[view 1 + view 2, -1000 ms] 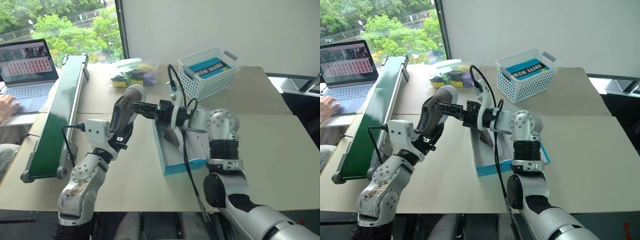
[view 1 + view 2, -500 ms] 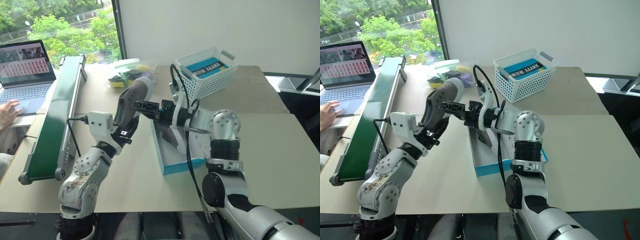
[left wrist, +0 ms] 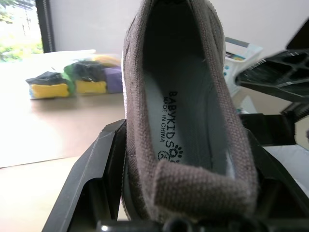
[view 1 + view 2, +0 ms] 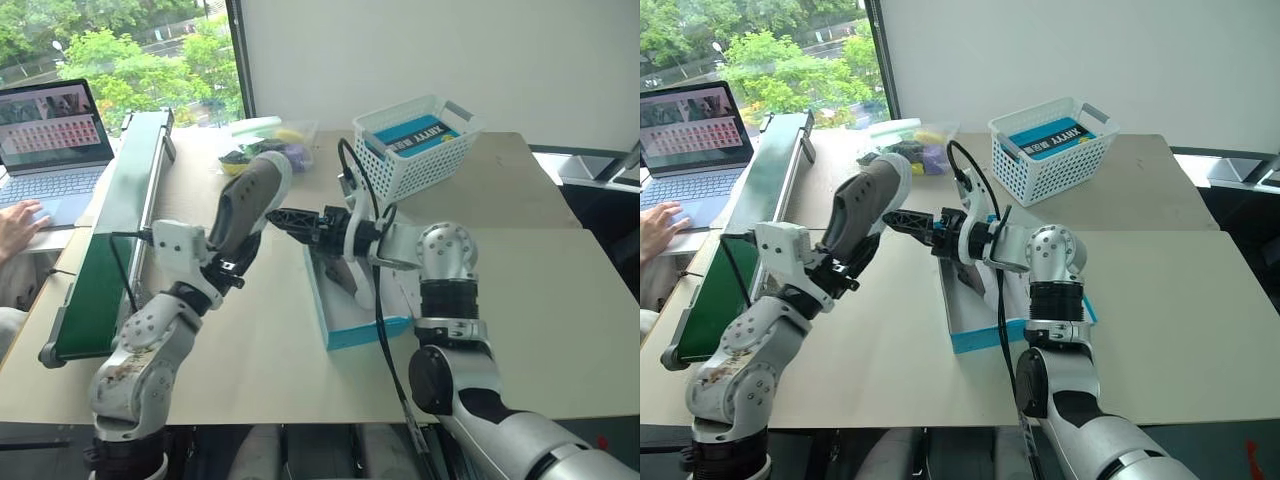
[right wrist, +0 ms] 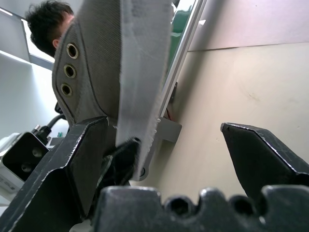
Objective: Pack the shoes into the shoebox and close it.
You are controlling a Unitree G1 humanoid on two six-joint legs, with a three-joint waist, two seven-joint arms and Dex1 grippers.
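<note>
Above the counter (image 4: pixel 250 340), at nine o'clock from the shoebox (image 4: pixel 345 315) holding one shoe (image 4: pixel 338 272), the left gripper (image 4: pixel 228 262), jaws clamped on the other shoe (image 4: pixel 250 198), has drawn clear of the wide-apart right gripper (image 4: pixel 290 218), so handover seems unfinished.

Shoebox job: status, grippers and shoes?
Left gripper shut on grey-brown canvas sneaker, held up over table. Right gripper open beside its sole, empty. Second sneaker lies in open light-blue cardboard shoebox. Right arm partly blocking the box.
</note>
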